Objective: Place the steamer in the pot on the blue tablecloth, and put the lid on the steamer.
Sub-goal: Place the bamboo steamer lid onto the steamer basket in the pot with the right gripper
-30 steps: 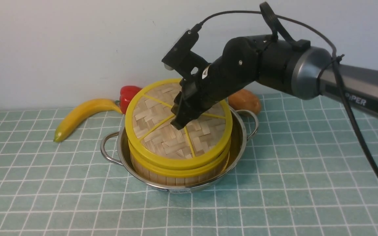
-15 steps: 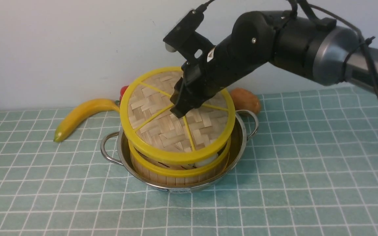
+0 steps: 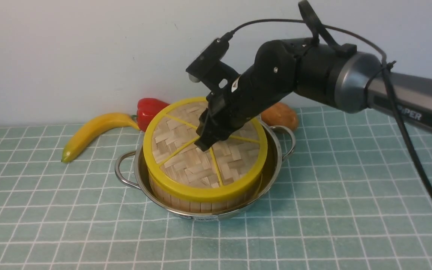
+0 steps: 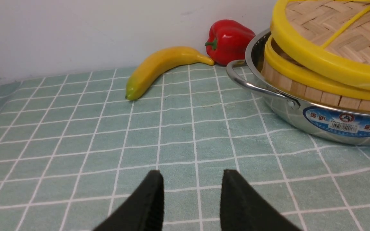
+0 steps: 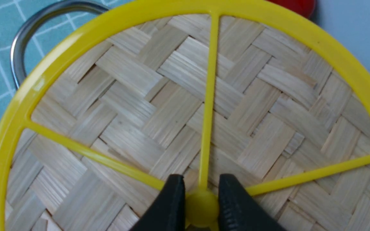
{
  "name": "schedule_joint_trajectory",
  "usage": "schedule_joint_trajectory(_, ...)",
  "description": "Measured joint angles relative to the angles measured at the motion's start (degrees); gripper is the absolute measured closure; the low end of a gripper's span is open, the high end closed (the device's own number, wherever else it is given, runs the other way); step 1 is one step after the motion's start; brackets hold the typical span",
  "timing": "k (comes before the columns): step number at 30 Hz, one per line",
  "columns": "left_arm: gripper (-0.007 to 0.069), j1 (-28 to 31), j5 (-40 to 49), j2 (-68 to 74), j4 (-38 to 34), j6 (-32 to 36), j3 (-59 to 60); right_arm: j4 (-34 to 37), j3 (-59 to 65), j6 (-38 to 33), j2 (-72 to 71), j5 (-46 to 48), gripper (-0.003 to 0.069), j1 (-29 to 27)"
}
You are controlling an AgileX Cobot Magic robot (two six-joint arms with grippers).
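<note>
The lid [image 3: 186, 157], a woven disc with yellow spokes, lies on top of the steamer [image 3: 201, 205], whose slat wall shows below it. The steamer stands in the steel pot [image 3: 276, 165] on the blue tablecloth [image 3: 313, 225]. My right gripper [image 3: 204, 142] is shut on the lid's yellow centre hub [image 5: 201, 207], with a black finger on each side of it [image 5: 201, 192]. In the left wrist view the lid [image 4: 316, 64] rides slightly above the steamer's rim [image 4: 300, 83] on one side. My left gripper [image 4: 191, 179] is open and empty, low over the cloth, apart from the pot [image 4: 332, 122]. The dumplings are hidden.
A banana [image 3: 92, 131] and a red pepper [image 3: 148, 110] lie behind the pot on the left, and a brown potato [image 3: 281, 115] behind it on the right. The pot's looped handles stick out left and right. A white wall closes the back.
Half a second ago the lid was lifted and tilted above the steamer. Now my right gripper has come down and the lid rests on the steamer's rim.
</note>
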Motion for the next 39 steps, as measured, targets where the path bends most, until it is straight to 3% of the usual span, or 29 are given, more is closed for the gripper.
schedule_joint_trajectory(39,0.0382,0.0,0.0,0.0,0.0,0.0,0.0,-0.6,0.0,-0.2,3.5,-3.9,0.0512,0.0)
